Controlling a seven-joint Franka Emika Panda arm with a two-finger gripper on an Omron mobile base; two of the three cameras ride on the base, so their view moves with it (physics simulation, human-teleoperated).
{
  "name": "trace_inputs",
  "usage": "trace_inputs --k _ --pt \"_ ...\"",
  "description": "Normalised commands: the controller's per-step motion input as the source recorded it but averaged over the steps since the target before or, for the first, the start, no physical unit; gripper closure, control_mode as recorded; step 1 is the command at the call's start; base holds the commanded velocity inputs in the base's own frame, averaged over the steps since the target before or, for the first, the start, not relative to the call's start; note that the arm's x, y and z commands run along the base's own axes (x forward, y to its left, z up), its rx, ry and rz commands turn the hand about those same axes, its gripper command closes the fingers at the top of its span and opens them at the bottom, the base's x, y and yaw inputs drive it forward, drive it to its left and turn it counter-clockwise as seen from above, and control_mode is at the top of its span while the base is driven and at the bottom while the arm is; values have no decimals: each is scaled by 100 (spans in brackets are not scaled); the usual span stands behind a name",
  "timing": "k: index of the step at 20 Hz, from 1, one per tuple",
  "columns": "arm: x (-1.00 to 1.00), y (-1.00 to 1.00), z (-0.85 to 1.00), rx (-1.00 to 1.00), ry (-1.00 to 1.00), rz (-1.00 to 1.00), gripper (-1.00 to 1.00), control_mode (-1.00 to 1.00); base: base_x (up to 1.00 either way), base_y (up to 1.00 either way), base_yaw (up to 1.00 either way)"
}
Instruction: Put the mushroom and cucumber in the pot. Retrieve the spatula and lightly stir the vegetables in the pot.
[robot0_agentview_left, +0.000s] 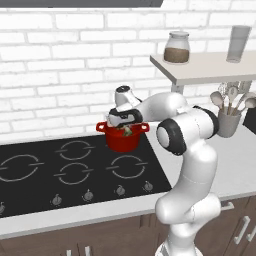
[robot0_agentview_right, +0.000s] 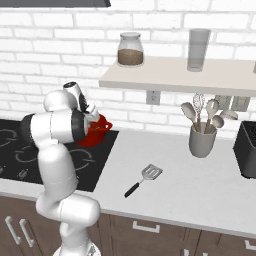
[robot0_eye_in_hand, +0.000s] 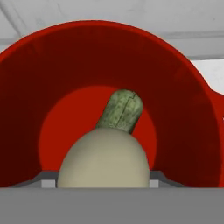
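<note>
The claw (robot0_agentview_left: 125, 126) hangs directly over the pot (robot0_agentview_left: 122, 141), pinching the mushroom (robot0_eye_in_hand: 103, 159) between its jaws just above the pot's mouth. The pot stands on the hob's rear right burner. The cucumber (robot0_eye_in_hand: 121, 111) lies on the pot floor. The spatula (robot0_agentview_right: 143, 179) rests flat on the worktop (robot0_agentview_right: 200, 190), well apart from the pot.

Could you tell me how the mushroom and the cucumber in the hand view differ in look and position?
The pale beige rounded mushroom is smooth and dome-shaped; the mottled green cucumber piece is slimmer and elongated. The mushroom sits nearest the camera and looks larger, between the jaws; the cucumber pokes out behind it, tilted, lying inside the bright-red round pot. Both show against the pot's red interior.
</note>
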Motion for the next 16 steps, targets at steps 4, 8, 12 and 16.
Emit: trace_inputs --k 4,8,12,16 --pt "0 -7 1 0 0 0 -100 -100 0 0 0" --pt "0 -6 16 3 0 0 -100 -100 0 0 0" --pt "-5 -12 37 5 0 0 -100 -100 0 0 0" --pt "-76 -30 95 9 -14 0 -100 -100 0 0 0"
